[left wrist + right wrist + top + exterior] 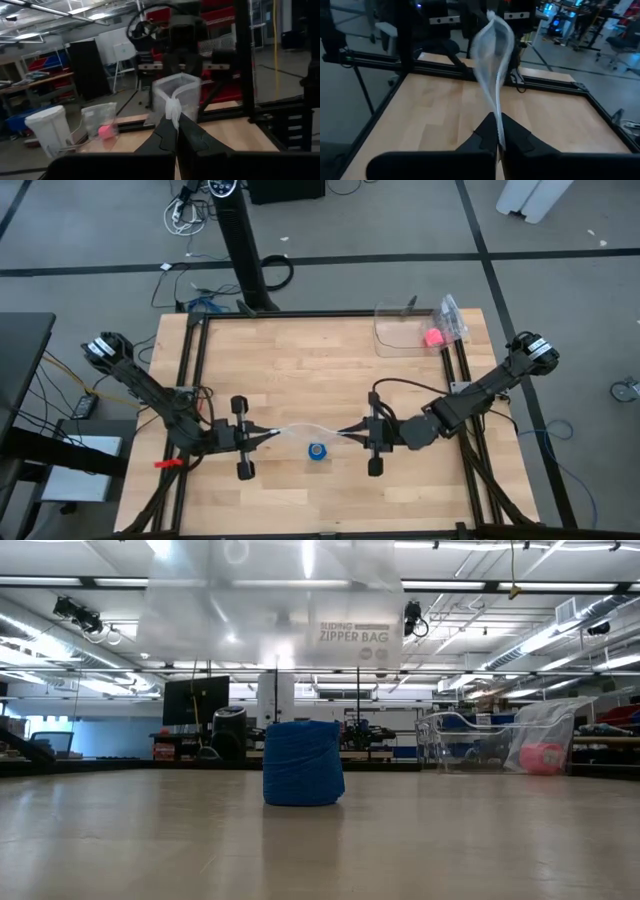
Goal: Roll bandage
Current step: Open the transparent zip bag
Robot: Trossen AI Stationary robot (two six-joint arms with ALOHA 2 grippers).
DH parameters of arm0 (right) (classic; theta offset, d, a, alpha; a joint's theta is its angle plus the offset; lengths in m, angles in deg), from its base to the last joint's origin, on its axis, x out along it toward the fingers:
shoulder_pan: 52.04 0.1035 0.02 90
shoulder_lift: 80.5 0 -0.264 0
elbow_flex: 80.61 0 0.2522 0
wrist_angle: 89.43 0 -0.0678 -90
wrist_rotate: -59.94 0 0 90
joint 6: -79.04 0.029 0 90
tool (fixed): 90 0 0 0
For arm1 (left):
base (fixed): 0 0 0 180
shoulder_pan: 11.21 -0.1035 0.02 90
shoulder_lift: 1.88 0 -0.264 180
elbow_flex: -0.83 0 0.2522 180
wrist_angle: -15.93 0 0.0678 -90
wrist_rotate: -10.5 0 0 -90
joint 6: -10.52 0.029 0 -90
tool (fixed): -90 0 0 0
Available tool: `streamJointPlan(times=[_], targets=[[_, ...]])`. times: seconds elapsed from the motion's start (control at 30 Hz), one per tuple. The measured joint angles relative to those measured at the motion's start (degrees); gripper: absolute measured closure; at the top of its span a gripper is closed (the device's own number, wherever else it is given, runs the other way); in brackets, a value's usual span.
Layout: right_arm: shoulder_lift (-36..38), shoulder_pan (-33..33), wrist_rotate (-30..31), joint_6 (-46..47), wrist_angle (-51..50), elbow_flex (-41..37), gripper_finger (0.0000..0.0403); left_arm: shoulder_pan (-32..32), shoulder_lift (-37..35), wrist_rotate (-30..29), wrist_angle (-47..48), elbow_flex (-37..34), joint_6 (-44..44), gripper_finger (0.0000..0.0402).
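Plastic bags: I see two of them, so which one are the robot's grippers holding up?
The empty zipper bag, stretched between the left gripper and right gripper. The other bag lies at the table's far corner with a pink ball.

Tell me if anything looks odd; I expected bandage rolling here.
The bandage stands already coiled on the table, untouched. Instead, the left gripper and right gripper are both shut on a clear zipper bag, holding it stretched above the coil.

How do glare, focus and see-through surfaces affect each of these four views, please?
High view: even light, clear zipper bag almost vanishes against the wood. Low view: bandage sharp, ceiling lights reflect on the table, lettering hangs above. Left wrist view: background soft, left gripper dark. Right wrist view: right gripper shadowed, bag translucent.
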Motion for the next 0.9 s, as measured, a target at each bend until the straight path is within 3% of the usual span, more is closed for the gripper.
streamJointPlan(times=[0.4, 0.9], targets=[[-0.04, -5.91, -11.43, -2.86, 3.61, 0.0, 0.0401, -4.53, 6.87, 1.66, 3.42, 6.46, 0.13, 0.04], [-0.07, -11.46, -21.74, -3.33, 3.77, 0.0, 0.0402, -14.31, 17.93, 14.87, 7.69, 18.34, 0.4, 0.04]])
